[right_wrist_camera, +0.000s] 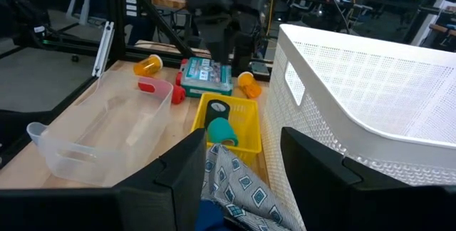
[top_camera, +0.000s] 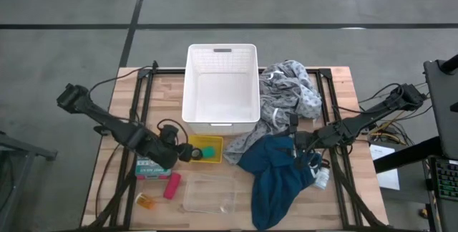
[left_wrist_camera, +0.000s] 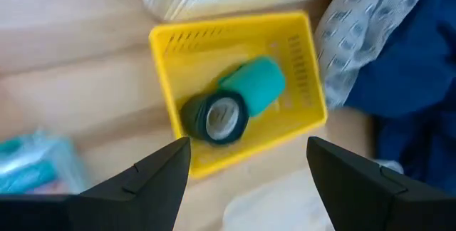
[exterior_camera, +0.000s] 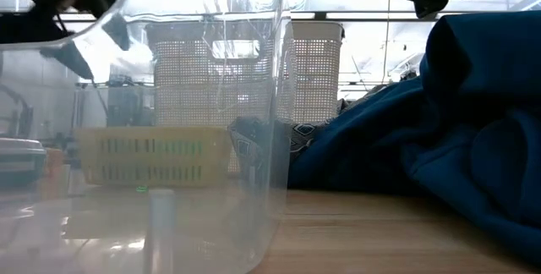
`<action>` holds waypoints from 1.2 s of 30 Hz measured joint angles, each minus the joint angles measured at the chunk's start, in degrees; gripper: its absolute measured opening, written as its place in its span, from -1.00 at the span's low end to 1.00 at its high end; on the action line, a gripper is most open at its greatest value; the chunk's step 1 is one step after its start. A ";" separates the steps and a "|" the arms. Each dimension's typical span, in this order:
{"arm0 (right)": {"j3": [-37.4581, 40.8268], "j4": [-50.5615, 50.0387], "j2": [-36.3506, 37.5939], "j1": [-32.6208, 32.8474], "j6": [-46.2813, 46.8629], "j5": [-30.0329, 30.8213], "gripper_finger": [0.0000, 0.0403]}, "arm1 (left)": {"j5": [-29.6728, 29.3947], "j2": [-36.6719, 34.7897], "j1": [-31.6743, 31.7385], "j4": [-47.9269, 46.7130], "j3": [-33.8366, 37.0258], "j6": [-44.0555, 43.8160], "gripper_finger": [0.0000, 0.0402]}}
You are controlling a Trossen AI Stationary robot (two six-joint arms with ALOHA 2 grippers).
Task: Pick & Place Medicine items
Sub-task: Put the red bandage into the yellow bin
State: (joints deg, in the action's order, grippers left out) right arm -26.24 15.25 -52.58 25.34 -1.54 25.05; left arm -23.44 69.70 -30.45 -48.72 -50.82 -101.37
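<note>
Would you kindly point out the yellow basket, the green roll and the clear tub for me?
yellow basket [left_wrist_camera: 299, 60]: left wrist view, side wall.
green roll [left_wrist_camera: 260, 81]: left wrist view, curved outer side.
clear tub [top_camera: 209, 195]: high view, floor of the tub.

A light wooden worktop [top_camera: 107, 189] stands on a grey floor [top_camera: 71, 10] crossed by dark lines. At its far middle sits a white perforated basket [top_camera: 222, 85] with handle slots, and just in front of its near left corner lies a small yellow slotted tray [top_camera: 207, 148]. A clear plastic tub [top_camera: 209, 193] rests near the front edge, close to the low camera. To the basket's right a grey patterned cloth [top_camera: 290, 92] lies crumpled against the basket wall, and a teal-blue cloth [top_camera: 275, 178] spreads in front of it, overlapping its near edge. Black cables [top_camera: 147, 89] trail along the worktop's left side.
</note>
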 joint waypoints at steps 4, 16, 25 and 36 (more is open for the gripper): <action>0.00 0.02 -0.02 0.00 0.00 0.01 -0.11 | 5.22 4.10 -3.49 -8.10 -6.38 -5.72 0.42; 0.00 0.02 -0.01 -0.01 0.00 0.00 -0.11 | 22.39 16.43 -9.97 -11.51 -15.90 -15.13 0.42; 0.00 0.02 0.00 -0.02 0.00 -0.01 -0.11 | 30.29 22.25 -10.15 -6.77 -15.94 -15.65 0.41; 0.00 0.02 0.00 -0.01 0.00 0.00 -0.11 | 30.50 23.18 -11.05 -7.33 -15.07 -15.39 0.26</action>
State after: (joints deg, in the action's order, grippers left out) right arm -26.24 15.27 -52.58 25.33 -1.54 25.05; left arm 7.06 92.88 -41.50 -56.05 -65.89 -116.77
